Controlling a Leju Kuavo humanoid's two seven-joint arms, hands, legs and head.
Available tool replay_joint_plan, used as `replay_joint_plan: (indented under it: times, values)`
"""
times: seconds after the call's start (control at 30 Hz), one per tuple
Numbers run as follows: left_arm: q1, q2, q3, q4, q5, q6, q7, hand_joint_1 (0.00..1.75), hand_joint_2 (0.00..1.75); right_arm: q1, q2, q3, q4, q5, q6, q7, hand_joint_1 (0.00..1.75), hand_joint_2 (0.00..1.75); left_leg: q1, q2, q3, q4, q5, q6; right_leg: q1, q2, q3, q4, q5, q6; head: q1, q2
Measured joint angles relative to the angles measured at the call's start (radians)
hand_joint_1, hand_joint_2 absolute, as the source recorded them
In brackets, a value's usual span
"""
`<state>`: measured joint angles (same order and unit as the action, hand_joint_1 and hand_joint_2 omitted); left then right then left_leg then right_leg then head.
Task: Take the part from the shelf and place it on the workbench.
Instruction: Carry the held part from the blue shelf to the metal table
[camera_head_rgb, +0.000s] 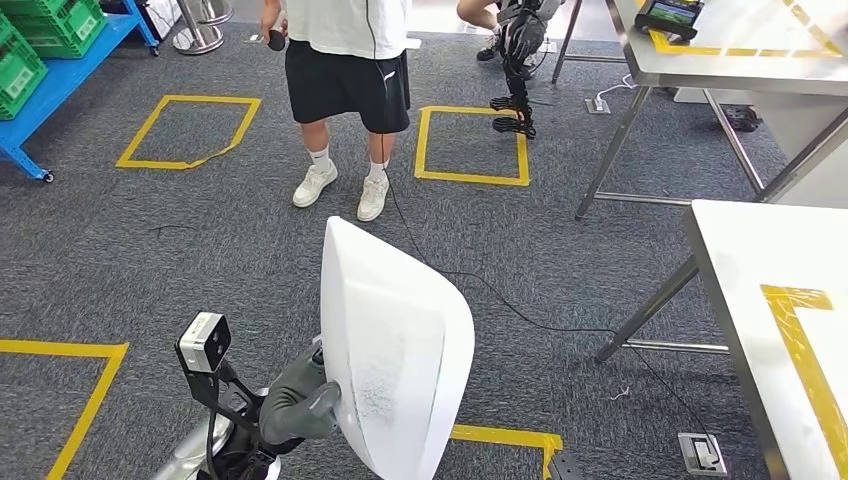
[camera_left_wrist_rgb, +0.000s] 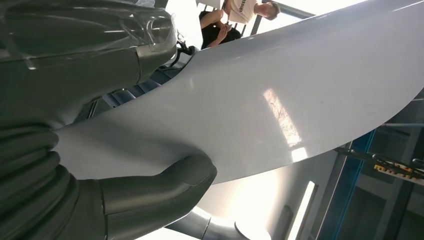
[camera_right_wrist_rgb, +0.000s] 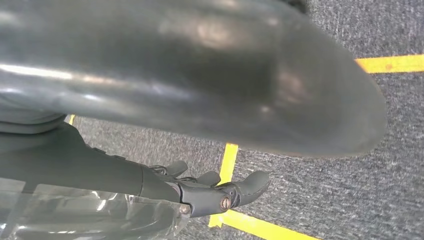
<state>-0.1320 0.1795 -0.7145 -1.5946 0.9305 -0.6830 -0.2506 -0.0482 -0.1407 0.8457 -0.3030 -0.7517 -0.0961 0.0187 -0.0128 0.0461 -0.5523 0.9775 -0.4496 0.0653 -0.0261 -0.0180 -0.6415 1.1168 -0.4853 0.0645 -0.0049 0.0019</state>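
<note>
Directly ahead, your left robot hand (camera_head_rgb: 300, 400) grips the white part (camera_head_rgb: 395, 350) upright over the carpet, a person (camera_head_rgb: 345, 90) standing beyond it, the bench (camera_head_rgb: 770, 290) off right, while your right robot hand (camera_right_wrist_rgb: 210, 192) seems empty, fingers loosely extended.

The white part (camera_head_rgb: 395, 350) hides the left hand's fingers behind it. The person (camera_head_rgb: 345, 80) is cut off above the waist, the near workbench (camera_head_rgb: 770, 320) at the right edge.

Our left hand (camera_head_rgb: 300, 400) sits low at seven o'clock in the head view, thumb pressed on the white part (camera_head_rgb: 395, 350) that we grip. Our right hand (camera_right_wrist_rgb: 220, 192) hangs with fingers loosely extended, holding nothing.
</note>
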Motion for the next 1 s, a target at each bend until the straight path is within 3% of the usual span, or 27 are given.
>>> replay_joint_plan:
  times: [0.07,0.1,0.17,0.23,0.27,0.33,0.37,0.4,0.43,0.47,0.53,0.6,0.63,0.67,0.7,0.77,0.83,0.9,0.93,1.0]
  values:
    - [0.0,0.0,0.0,0.0,0.0,-0.001,0.0,1.75,1.75,0.0,-0.002,0.0,0.0,-0.003,0.0,0.0,0.0,0.0,-0.006,0.013,-0.003,0.01,-0.007,-0.007,0.004,-0.024,0.058,-0.109,0.033,-0.005,0.0,0.0]
    - [0.0,0.001,0.0,0.0,0.0,-0.001,0.0,1.75,1.75,0.0,-0.002,0.0,0.0,-0.004,0.0,0.0,0.0,0.0,-0.009,0.019,-0.005,0.014,-0.009,-0.011,0.006,-0.027,0.065,-0.124,0.037,-0.012,0.0,0.0]
    - [0.0,0.001,0.0,0.0,0.0,-0.002,0.0,1.75,1.75,0.003,-0.002,0.0,0.0,-0.005,0.0,0.0,0.0,0.0,-0.008,0.028,-0.007,0.018,-0.012,-0.016,0.006,-0.008,0.064,-0.123,0.042,-0.022,0.0,0.0]
    - [0.0,0.001,0.0,0.0,0.0,-0.004,0.0,1.75,1.75,0.005,-0.002,0.0,0.0,-0.006,0.0,0.0,0.0,0.0,-0.001,0.007,-0.017,0.048,-0.037,-0.027,0.0,0.008,0.064,-0.125,0.046,-0.03,0.0,0.0]
    - [0.0,0.002,0.0,0.0,0.0,-0.004,0.0,1.75,1.75,0.004,-0.002,0.0,0.0,-0.005,0.0,0.0,0.0,0.0,0.004,-0.012,-0.035,0.091,-0.064,-0.033,-0.003,0.016,0.064,-0.126,0.048,-0.034,0.0,0.0]
    - [0.001,0.004,0.0,0.001,0.0,-0.005,0.0,1.75,1.75,0.005,-0.002,-0.001,0.0,-0.005,0.0,0.0,0.0,0.0,0.011,-0.039,-0.097,0.228,-0.131,-0.042,-0.001,0.032,0.063,-0.126,0.049,-0.038,0.0,0.0]
    - [0.002,0.005,0.0,0.002,0.0,-0.005,0.0,1.75,1.75,0.005,-0.002,-0.001,0.0,-0.005,0.0,0.0,0.0,0.0,0.014,-0.042,-0.127,0.291,-0.153,-0.044,0.001,0.042,0.062,-0.125,0.05,-0.039,0.0,0.0]
    - [0.003,0.006,0.0,0.002,0.0,-0.005,0.0,1.75,1.75,0.006,-0.002,-0.001,0.0,-0.005,0.0,0.0,0.0,0.0,0.015,-0.044,-0.143,0.322,-0.155,-0.044,0.002,0.052,0.062,-0.125,0.05,-0.039,0.0,0.0]
    - [0.004,0.006,0.0,0.002,0.0,-0.005,0.0,1.75,1.75,0.006,-0.002,-0.001,0.0,-0.005,0.0,0.0,0.0,0.0,0.016,-0.046,-0.14,0.311,-0.136,-0.043,0.002,0.063,0.063,-0.125,0.051,-0.04,0.0,0.0]
    - [0.004,0.007,0.0,0.002,0.0,-0.005,0.0,1.75,1.75,0.006,-0.002,-0.001,0.0,-0.005,0.0,0.0,0.0,0.0,0.016,-0.051,-0.116,0.26,-0.1,-0.04,0.002,0.075,0.065,-0.125,0.051,-0.04,0.0,0.0]
    - [0.004,0.007,0.0,0.002,0.0,-0.005,0.0,1.75,1.75,0.005,0.0,-0.001,0.0,-0.005,0.0,0.0,0.0,0.0,0.018,-0.095,-0.049,0.116,-0.029,-0.031,0.002,0.097,0.067,-0.125,0.052,-0.038,0.001,0.0]
    - [0.005,0.009,0.0,0.002,0.0,-0.006,0.0,1.75,1.75,0.003,0.001,-0.001,0.0,-0.005,0.0,0.0,0.0,0.0,0.016,-0.131,-0.016,0.042,-0.005,-0.024,-0.002,0.117,0.06,-0.126,0.057,-0.03,0.0,0.0]
    - [0.005,0.009,0.001,0.002,0.0,-0.006,0.0,1.75,1.75,0.002,0.002,-0.001,0.0,-0.005,0.0,0.0,0.0,0.0,0.015,-0.13,-0.014,0.037,-0.008,-0.021,-0.003,0.127,0.055,-0.126,0.061,-0.024,0.0,0.0]
    - [0.006,0.009,0.001,0.002,0.001,-0.006,0.0,1.75,1.75,0.003,0.002,-0.001,0.0,-0.005,0.0,0.0,0.0,0.0,0.013,-0.118,-0.014,0.03,-0.007,-0.018,-0.005,0.137,0.05,-0.128,0.065,-0.018,-0.001,0.0]
    - [0.006,0.008,0.002,0.002,0.001,-0.007,-0.001,1.75,1.75,0.004,0.003,-0.001,0.0,-0.005,0.0,0.0,0.0,0.0,0.013,-0.106,-0.011,0.021,-0.004,-0.014,-0.005,0.133,0.043,-0.125,0.064,-0.015,-0.001,0.0]
    - [0.006,0.006,0.003,0.002,0.0,-0.008,-0.001,1.75,1.75,0.004,0.004,0.0,0.0,-0.004,0.0,0.0,0.0,0.0,0.014,-0.079,-0.006,0.003,0.006,-0.005,0.001,0.09,0.013,-0.074,0.037,-0.018,0.001,0.0]
    - [0.01,0.006,0.004,0.002,-0.001,-0.009,-0.002,1.75,1.75,-0.001,0.003,0.0,0.0,-0.002,0.0,0.0,0.0,0.0,0.01,-0.052,-0.007,-0.002,0.01,0.001,0.003,0.042,-0.048,0.055,-0.02,-0.028,0.003,0.0]
    - [0.014,0.007,0.006,0.003,-0.002,-0.009,-0.002,1.75,1.75,-0.003,0.003,0.0,0.0,0.0,0.0,0.001,0.0,0.0,0.005,-0.025,-0.011,-0.001,0.01,0.001,0.002,0.031,-0.093,0.158,-0.054,-0.026,0.003,0.0]
    - [0.015,0.007,0.006,0.003,-0.002,-0.009,-0.002,1.75,1.75,-0.003,0.003,0.0,0.0,0.002,0.0,0.003,0.0,0.0,0.003,-0.013,-0.012,0.0,0.01,0.001,0.002,0.028,-0.087,0.156,-0.05,-0.02,0.003,0.0]
    - [0.015,0.007,0.007,0.003,-0.003,-0.009,-0.003,1.75,1.75,-0.003,0.002,0.001,0.0,0.006,0.0,0.006,0.0,0.0,0.001,0.009,-0.013,0.004,0.009,-0.001,0.002,0.008,-0.013,0.034,-0.007,-0.003,0.003,0.0]
